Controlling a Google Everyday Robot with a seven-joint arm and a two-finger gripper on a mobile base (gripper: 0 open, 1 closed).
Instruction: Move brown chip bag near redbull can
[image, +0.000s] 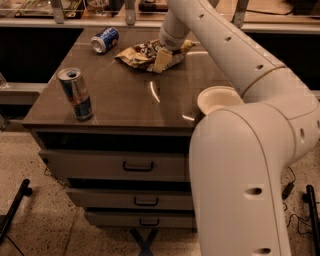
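The brown chip bag (141, 53) lies crumpled at the back middle of the table top. My gripper (162, 60) is down on the bag's right part, touching it, at the end of the white arm (225, 55) that reaches in from the right. The redbull can (76, 93) stands upright near the table's front left corner, well apart from the bag.
A shorter blue can (105, 40) lies on its side at the back left, just left of the bag. A white bowl (216, 98) sits at the right front, partly behind my arm. The brown table (130, 102) has drawers below. A counter edge runs behind it.
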